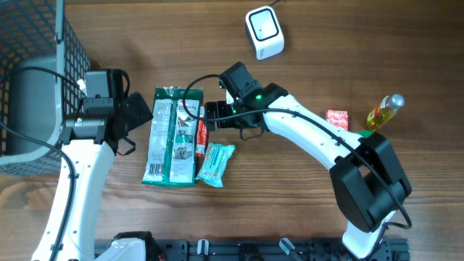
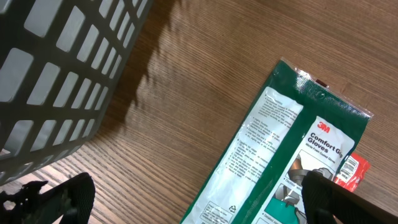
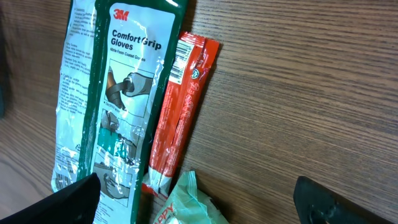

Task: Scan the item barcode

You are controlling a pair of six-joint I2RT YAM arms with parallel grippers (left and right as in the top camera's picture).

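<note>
Wooden table [image 1: 326, 43]: brown grain, filling the frame.
Wire basket [image 1: 29, 36]: black, upper left corner.
Left gripper [image 1: 140, 114]: jaws wide apart, empty, just left of the glove pack.
Right gripper [image 1: 211, 116]: jaws wide apart, empty, above the red sachet, centre.
Glove pack [image 1: 172, 136]: green, flat, left of centre.
Scanner [image 1: 264, 31]: white, top centre, well apart from the packs.
Teal packet [image 1: 216, 164]: lower centre.
Red sachet [image 3: 183, 106]: narrow, along the glove pack's right edge.

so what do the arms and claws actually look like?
The left arm and right arm have white links, boxy black joint housings and loose black cables. A green light glows near the right wrist. The left claw and right claw are black. No markings are legible.
</note>
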